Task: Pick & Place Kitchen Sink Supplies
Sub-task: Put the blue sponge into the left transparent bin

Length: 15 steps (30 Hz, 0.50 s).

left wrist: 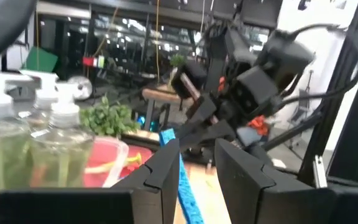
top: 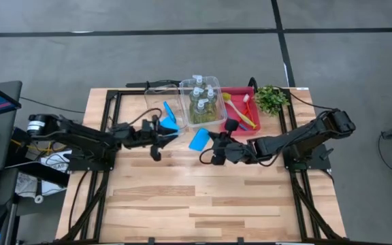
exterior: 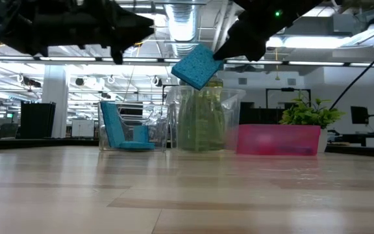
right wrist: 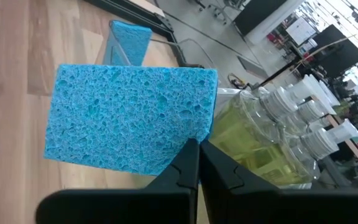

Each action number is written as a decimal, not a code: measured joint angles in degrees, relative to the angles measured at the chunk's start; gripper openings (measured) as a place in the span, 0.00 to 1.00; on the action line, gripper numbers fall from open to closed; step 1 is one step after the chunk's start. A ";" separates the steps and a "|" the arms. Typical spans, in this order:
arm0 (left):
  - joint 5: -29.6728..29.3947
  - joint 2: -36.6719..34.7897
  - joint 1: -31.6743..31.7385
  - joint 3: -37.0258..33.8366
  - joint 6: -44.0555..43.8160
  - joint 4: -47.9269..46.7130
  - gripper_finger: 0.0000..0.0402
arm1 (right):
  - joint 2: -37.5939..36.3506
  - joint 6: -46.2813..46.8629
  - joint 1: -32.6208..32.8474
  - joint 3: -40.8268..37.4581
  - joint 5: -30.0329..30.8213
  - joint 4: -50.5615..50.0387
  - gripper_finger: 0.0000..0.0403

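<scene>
A: Where is the flat blue rectangular sponge (right wrist: 129,118)?

B: The right claw (right wrist: 196,163) is clamped on its corner, in the air above the wooden bench (top: 203,197), near the far edge.

A: And the left claw (top: 156,143)?

B: Fingers slightly apart, I think, holding nothing, beside the clear plastic bin (top: 156,102).

Both arms mid-table, left gripper (top: 156,144) spread, right gripper (top: 206,148) pinched.

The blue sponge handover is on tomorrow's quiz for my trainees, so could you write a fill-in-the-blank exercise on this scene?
1. The right gripper is shut on a ___ sponge.
2. That sponge hangs ___ the table, not on it.
3. The bottles stand in a clear ___.
4. The brushes lie in a ___ tray.

Missing words: blue; above; bin; red
</scene>
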 joint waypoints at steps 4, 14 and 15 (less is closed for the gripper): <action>0.01 6.42 0.08 3.73 0.00 -0.01 0.26 | 0.00 -0.14 0.18 0.00 0.00 0.00 0.00; 7.15 17.61 3.26 9.30 -0.81 -0.06 0.26 | 0.00 -0.14 0.15 0.00 0.20 -0.07 0.00; 7.15 18.33 3.52 9.48 -0.83 -0.09 0.26 | 0.00 -0.14 0.18 0.00 0.18 -0.07 0.00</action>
